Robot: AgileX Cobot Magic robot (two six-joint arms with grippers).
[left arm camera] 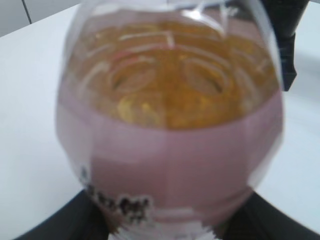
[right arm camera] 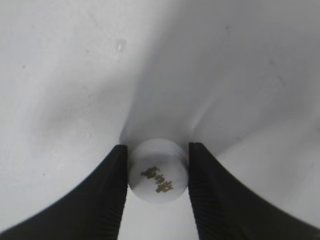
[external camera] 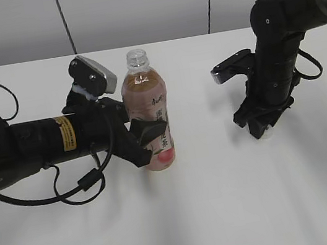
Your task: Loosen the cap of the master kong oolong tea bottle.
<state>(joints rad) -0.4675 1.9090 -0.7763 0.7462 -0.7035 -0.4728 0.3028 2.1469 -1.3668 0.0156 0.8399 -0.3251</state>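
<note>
The master kong oolong tea bottle (external camera: 148, 115) stands upright on the white table (external camera: 186, 219), its neck open with no cap on it. My left gripper (external camera: 145, 143) is shut on the bottle's labelled body. In the left wrist view the bottle (left arm camera: 170, 125) fills the frame, blurred, between the jaws (left arm camera: 167, 227). My right gripper (external camera: 263, 130) points down at the table far to the right of the bottle. It is shut on the small white cap (right arm camera: 157, 172), which sits between the two fingers (right arm camera: 157, 150) at the table surface. In the exterior view only a white sliver of the cap (external camera: 270, 136) shows.
A black cable (external camera: 80, 187) loops on the table below the left arm. A grey wall (external camera: 144, 6) runs behind the table's far edge.
</note>
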